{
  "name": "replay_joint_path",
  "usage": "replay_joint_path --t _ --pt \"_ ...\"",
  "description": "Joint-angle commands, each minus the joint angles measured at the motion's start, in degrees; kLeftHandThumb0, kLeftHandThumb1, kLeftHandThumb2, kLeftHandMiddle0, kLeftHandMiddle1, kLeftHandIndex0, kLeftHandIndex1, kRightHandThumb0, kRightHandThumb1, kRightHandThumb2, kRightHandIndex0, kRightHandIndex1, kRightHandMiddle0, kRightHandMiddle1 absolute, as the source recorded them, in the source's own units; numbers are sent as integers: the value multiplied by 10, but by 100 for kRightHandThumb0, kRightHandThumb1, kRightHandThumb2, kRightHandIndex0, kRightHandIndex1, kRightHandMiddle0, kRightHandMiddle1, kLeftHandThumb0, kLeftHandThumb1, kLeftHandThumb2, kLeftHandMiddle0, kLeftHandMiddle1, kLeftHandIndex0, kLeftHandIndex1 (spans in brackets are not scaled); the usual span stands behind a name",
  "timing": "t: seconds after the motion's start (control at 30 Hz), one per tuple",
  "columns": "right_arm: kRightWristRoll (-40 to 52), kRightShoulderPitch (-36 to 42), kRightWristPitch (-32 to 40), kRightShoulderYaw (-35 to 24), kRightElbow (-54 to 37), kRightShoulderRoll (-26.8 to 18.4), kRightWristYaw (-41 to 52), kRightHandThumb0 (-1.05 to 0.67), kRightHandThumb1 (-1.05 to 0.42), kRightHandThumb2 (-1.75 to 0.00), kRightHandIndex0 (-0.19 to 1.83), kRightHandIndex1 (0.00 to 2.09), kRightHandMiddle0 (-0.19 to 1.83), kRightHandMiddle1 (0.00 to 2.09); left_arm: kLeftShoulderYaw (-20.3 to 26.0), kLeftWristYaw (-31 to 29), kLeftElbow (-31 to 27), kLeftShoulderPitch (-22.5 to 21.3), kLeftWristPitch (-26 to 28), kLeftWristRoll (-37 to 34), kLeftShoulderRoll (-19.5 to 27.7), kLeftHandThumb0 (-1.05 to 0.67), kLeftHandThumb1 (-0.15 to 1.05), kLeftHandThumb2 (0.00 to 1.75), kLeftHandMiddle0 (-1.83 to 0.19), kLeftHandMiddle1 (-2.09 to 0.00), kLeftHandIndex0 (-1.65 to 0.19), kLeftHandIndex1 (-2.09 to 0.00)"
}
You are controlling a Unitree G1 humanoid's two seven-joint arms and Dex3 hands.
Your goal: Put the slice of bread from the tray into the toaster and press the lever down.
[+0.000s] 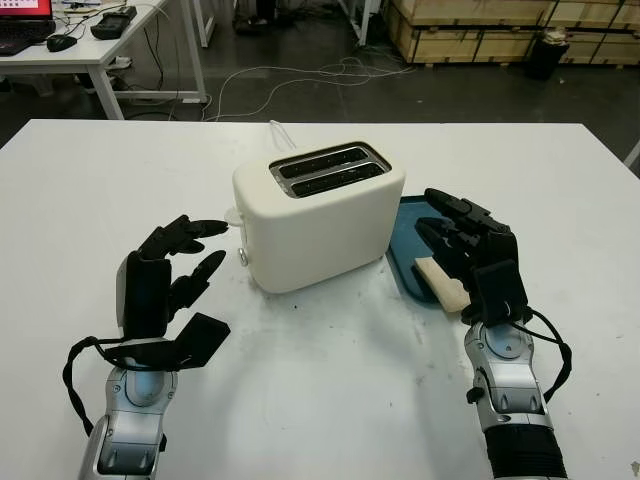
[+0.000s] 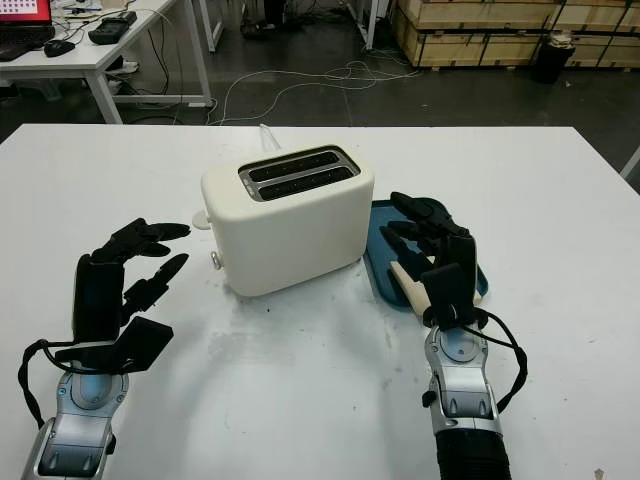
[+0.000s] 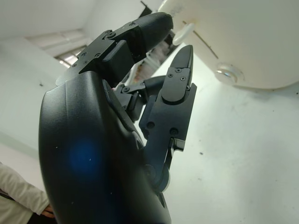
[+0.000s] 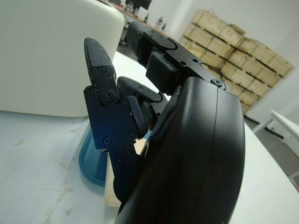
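Left eye view had the cream-white two-slot plastic toaster (image 1: 318,215) sitting about mid-way across the white surface (image 1: 330,400), and I'll use that toaster as the reference for everything. Both slots on top were dark, nothing sticking out of them. The small white lever knob (image 1: 234,215) poked out of the toaster's left end, with a little round silver button (image 1: 243,258) lower down on that same end.

The dark teal plastic tray (image 1: 402,258) was right up against the toaster's right side, partly tucked behind its corner. The pale slice of bread (image 1: 442,282) lay on the tray, at the tray's near end, so just right of the toaster and a bit closer to the robot.

The black three-fingered right hand (image 1: 468,245) hovered over that tray, just right of the toaster. It was open and held nothing, and the bread showed past its fingers (image 4: 100,70) in the right wrist view. No finger touched the slice.

The black three-fingered left hand (image 1: 170,270) was off the toaster's left end, also open and empty. One fingertip reached toward the lever knob and sat very near it; whether it touched I couldn't tell.

A white cable (image 1: 280,133) trailed off behind the toaster.
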Motion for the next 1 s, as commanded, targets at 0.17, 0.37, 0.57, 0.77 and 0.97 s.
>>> replay_joint_path --t 0.17,0.37,0.57,0.77,0.97 --pt "3 -7 -13 -2 -5 -2 -1 -41 -85 0 62 73 91 1 2 14 4 -13 -3 9 -2 -27 92 1 -48 -145 -66 -66" --pt "7 -5 -10 -1 -10 -1 6 -43 -85 0 61 73 91 1 6 13 -5 -10 7 4 -5 -28 91 0 -48 -145 -63 -71" --pt "-8 20 -57 -11 -32 -45 39 -46 -83 0 66 58 86 0 7 14 -1 -11 2 6 -3 -28 92 0 -46 -141 -61 -70" --pt "-91 58 -168 -34 -31 -155 38 -42 -82 0 71 34 79 0 8 11 -4 -15 5 1 -4 -27 92 1 -46 -135 -61 -70" --pt "-182 102 -229 -53 -39 -253 28 -43 -81 0 64 28 72 0 14 20 -1 -19 -3 1 -4 -27 92 2 -47 -133 -61 -69"
